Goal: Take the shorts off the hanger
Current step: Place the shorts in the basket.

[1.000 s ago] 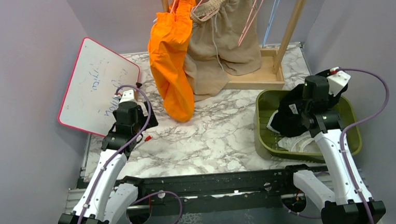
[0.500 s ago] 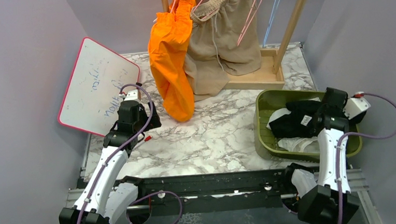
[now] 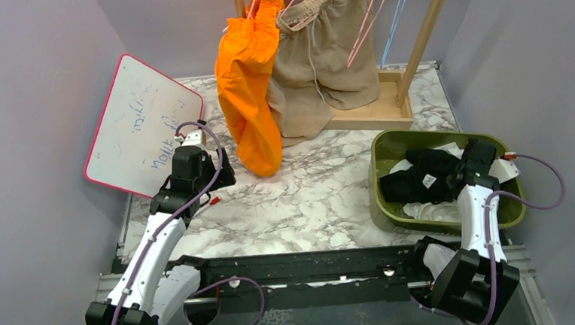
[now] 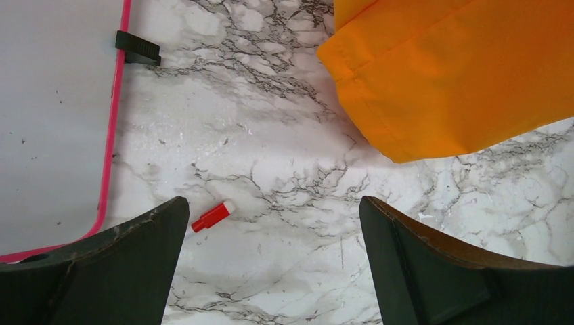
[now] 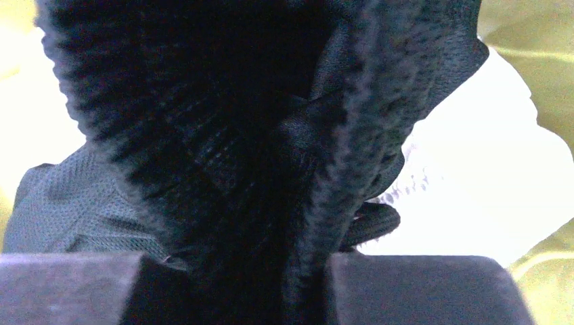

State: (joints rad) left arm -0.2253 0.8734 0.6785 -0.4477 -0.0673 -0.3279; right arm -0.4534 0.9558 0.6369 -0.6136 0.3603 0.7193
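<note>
The orange shorts (image 3: 249, 82) and the tan shorts (image 3: 316, 63) hang from pink hangers (image 3: 366, 22) on the wooden rack (image 3: 376, 113) at the back. The black shorts (image 3: 425, 177) lie in the green bin (image 3: 381, 202) on top of the white shorts (image 3: 431, 212). My right gripper (image 3: 455, 178) is down in the bin, shut on the black shorts (image 5: 223, 122), which fill the gap between its fingers (image 5: 237, 261). White fabric (image 5: 474, 169) shows beside it. My left gripper (image 3: 221, 170) is open and empty (image 4: 271, 203), well above the table just short of the orange shorts' hem (image 4: 453, 68).
A pink-framed whiteboard (image 3: 139, 126) leans at the left and also shows in the left wrist view (image 4: 54, 122). A small red cap (image 4: 212, 216) lies on the marble table by the left finger. Grey walls close both sides.
My right arm lowered the black shorts further into the bin. My left gripper edged slightly toward the orange shorts.
</note>
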